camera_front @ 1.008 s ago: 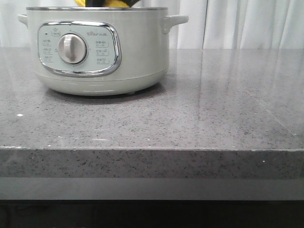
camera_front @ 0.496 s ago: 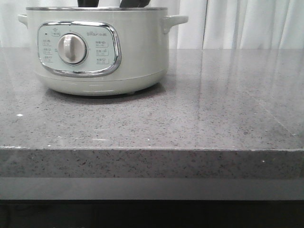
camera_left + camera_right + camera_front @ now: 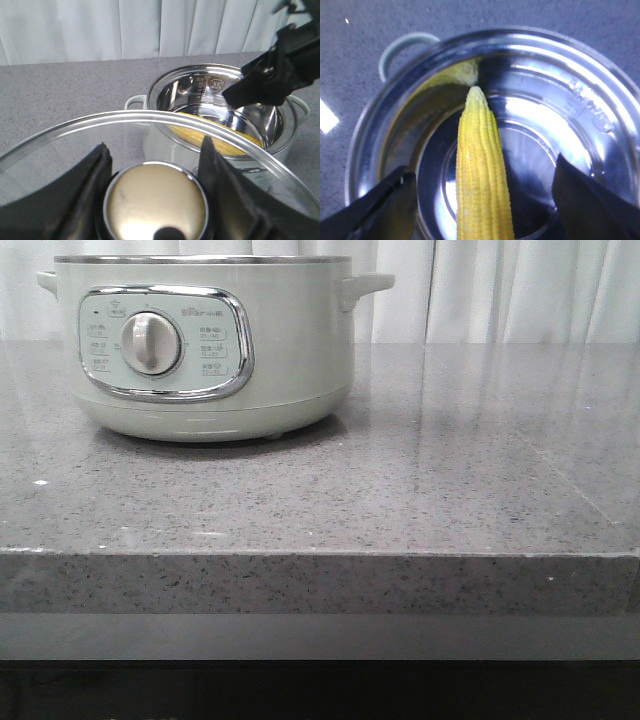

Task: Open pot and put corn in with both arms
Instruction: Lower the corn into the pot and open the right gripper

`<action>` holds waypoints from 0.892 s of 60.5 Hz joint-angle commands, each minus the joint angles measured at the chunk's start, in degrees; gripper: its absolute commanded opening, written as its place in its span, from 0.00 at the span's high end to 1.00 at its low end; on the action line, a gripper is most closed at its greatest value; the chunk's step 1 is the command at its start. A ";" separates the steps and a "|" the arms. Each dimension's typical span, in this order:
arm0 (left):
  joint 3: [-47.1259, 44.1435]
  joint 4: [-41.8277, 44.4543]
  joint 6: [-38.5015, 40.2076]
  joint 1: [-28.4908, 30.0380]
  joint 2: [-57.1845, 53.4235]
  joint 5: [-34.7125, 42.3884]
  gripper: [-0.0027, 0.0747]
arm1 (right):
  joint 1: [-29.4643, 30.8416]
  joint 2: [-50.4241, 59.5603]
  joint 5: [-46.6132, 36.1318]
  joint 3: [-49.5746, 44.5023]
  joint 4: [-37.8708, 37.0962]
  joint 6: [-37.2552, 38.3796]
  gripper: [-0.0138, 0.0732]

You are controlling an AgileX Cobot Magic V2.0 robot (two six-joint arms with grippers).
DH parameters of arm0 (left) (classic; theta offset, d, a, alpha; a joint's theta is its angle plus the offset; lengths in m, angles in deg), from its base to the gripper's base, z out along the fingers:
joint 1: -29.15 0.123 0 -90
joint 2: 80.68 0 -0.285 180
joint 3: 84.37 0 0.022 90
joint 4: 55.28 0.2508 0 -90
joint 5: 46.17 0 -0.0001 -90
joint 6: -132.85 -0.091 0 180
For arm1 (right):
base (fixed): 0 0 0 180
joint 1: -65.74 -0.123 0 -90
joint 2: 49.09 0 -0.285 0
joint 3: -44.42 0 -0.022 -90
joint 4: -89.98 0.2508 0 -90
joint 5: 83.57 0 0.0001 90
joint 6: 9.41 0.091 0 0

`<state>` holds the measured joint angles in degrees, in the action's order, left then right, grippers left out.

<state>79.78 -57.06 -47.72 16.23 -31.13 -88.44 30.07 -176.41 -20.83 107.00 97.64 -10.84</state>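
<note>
The pale grey-green pot [image 3: 210, 340] stands at the back left of the counter with its lid off. The yellow corn [image 3: 477, 130] lies inside the pot's shiny metal bowl [image 3: 545, 50], tip toward the wall. It also shows in the left wrist view [image 3: 220, 137]. My right gripper [image 3: 481, 167] is open above the bowl, its fingers wide of the corn on both sides and not touching it. My left gripper [image 3: 155, 145] is shut on the metal knob [image 3: 156, 200] of the glass lid [image 3: 60, 150] and holds it beside and above the pot. Neither gripper shows in the front view.
The grey speckled counter [image 3: 430, 490] runs from the pot to its front edge [image 3: 320, 555]. White curtains [image 3: 520, 290] hang behind. The pot's side handle [image 3: 365, 285] sticks out to the right. The right arm [image 3: 285, 70] hangs over the pot's rim.
In the front view, black fingers with the yellow corn stood above the pot's rim, then the fingers alone. Now neither shows there and the corn lies inside the pot.
</note>
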 commanded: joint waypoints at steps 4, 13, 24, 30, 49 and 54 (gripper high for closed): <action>2.53 -0.41 0.57 0.14 -0.47 7.78 0.63 | 0.15 8.35 -2.56 0.86 0.44 0.11 0.26; 2.53 -0.41 0.57 0.14 -0.47 7.78 0.63 | 0.15 13.25 -3.62 -5.78 -1.20 0.11 0.27; 2.53 -0.41 0.57 0.14 -0.47 7.78 0.63 | 0.15 23.06 -14.08 -22.62 -2.21 0.11 0.27; 2.53 -0.41 0.57 0.14 -0.47 7.78 0.63 | 0.15 30.15 -22.65 -34.33 -2.21 0.11 0.27; 2.53 -0.41 0.57 0.14 -0.47 7.78 0.63 | 2.50 51.12 -41.86 -62.79 -3.55 0.11 0.27; 2.53 -0.41 0.57 0.14 -0.47 7.78 0.63 | 4.89 55.44 -42.19 -67.61 -3.44 0.75 0.27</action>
<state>79.78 -57.06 -47.72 16.23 -31.13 -88.44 32.92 -126.52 -57.01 42.31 95.06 -10.64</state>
